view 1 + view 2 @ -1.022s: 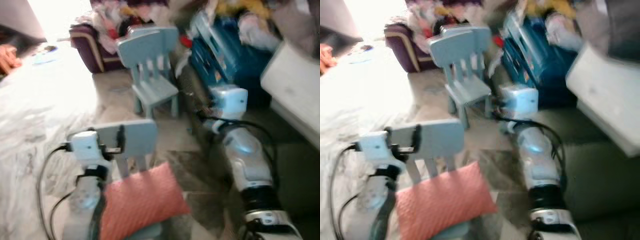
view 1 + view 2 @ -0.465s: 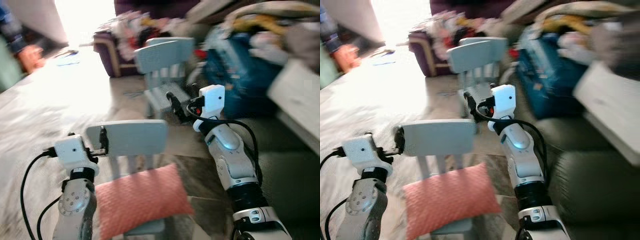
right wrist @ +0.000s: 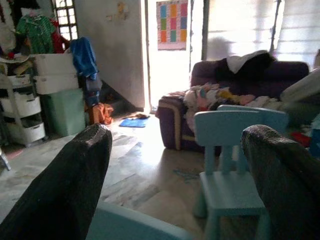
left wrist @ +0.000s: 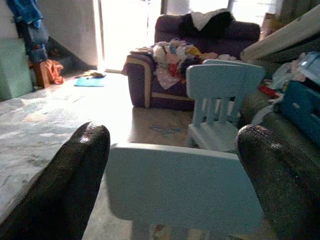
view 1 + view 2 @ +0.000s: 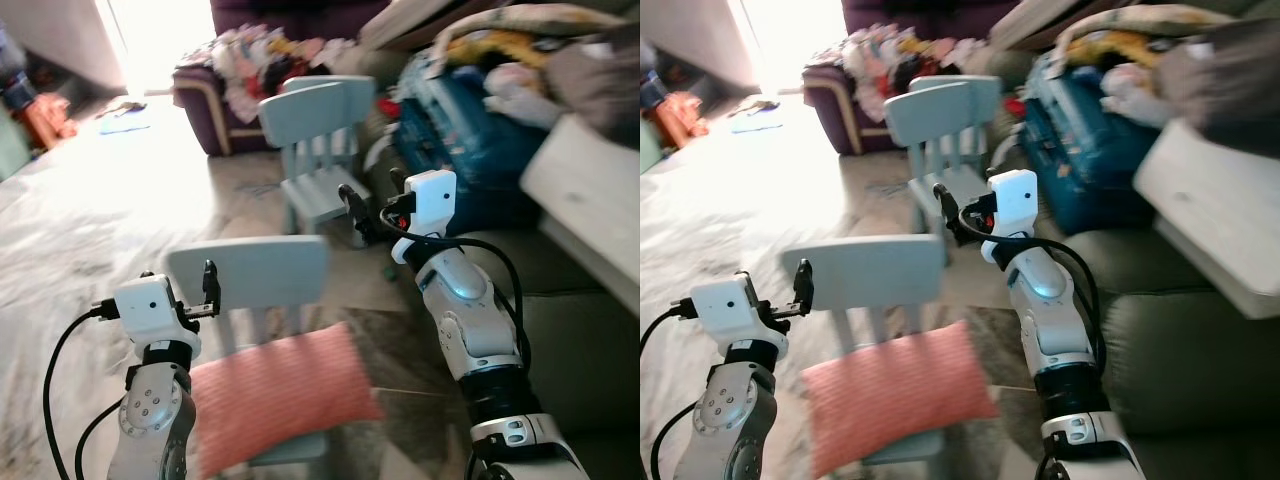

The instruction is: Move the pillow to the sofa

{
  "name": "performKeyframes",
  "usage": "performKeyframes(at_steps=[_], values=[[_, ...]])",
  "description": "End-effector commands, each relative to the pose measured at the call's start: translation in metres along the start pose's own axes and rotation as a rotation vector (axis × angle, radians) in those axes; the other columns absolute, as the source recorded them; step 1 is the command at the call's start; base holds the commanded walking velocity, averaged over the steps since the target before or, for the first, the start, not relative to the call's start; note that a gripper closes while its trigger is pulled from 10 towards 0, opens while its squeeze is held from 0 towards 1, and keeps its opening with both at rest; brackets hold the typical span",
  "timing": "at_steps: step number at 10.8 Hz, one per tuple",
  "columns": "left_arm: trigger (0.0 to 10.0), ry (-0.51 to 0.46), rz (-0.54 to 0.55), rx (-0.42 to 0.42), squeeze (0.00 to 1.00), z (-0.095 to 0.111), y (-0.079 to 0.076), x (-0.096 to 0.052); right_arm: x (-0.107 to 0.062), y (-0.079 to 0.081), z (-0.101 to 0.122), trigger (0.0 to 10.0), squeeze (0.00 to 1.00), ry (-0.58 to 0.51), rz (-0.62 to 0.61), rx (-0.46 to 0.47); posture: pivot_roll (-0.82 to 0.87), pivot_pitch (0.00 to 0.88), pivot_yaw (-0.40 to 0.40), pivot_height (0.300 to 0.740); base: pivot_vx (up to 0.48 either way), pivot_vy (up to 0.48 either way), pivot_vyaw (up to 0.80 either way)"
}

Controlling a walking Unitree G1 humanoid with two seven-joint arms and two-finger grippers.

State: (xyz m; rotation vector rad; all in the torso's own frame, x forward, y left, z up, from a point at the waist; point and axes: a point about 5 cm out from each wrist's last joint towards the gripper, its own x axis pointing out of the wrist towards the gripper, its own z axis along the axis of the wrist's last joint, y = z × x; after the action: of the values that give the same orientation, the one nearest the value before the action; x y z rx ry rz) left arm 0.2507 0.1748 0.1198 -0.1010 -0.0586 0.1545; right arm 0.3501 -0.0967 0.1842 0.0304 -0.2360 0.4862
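The pink pillow (image 5: 275, 392) lay on the near chair (image 5: 255, 280), looking soft and light, best pinched at an edge, while the left gripper (image 5: 208, 287) and right gripper (image 5: 943, 208) hung wide open, holding nothing.

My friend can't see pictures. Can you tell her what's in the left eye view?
A salmon-pink pillow lies on the seat of a small pale blue chair right before the robot. Both grippers are raised and open: the left gripper beside the chair's back, the right gripper higher up. Behind stand a second blue chair and a purple sofa heaped with clothes.
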Motion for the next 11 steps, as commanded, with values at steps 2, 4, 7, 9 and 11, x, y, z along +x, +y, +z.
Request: performKeyframes(at_steps=[2,4,7,9,11], values=[[10.0,0.005,0.011,0.019,0.0,0.0018,0.0044,-0.0008,0.0025,0.005,0.0031,10.0,0.0,-0.012,0.027,0.009,-0.16,0.034,0.046,0.74,0.0,0.471,0.0],[10.0,0.01,0.007,0.024,0.0,0.0016,0.0042,-0.0004,0.0014,0.0049,0.0018,10.0,0.0,-0.01,0.026,0.015,-0.16,0.033,0.047,0.74,0.0,0.469,0.0],[10.0,0.013,0.01,0.02,0.0,0.0006,0.0042,-0.0005,-0.0008,0.003,-0.0004,10.0,0.0,-0.008,0.025,0.019,-0.16,0.034,0.047,0.74,0.0,0.25,0.0],[10.0,0.011,0.008,0.028,0.0,0.001,0.0042,-0.0009,-0.0016,0.0026,-0.0015,10.0,0.0,-0.005,0.023,0.02,-0.16,0.037,0.05,0.74,0.0,0.0,0.0],[10.0,0.0,-0.027,0.048,0.0,0.0027,0.0005,-0.0009,-0.0025,0.0022,-0.0024,10.0,0.0,-0.003,0.021,0.019,-0.16,0.039,0.051,0.74,0.0,0.0,0.0]])
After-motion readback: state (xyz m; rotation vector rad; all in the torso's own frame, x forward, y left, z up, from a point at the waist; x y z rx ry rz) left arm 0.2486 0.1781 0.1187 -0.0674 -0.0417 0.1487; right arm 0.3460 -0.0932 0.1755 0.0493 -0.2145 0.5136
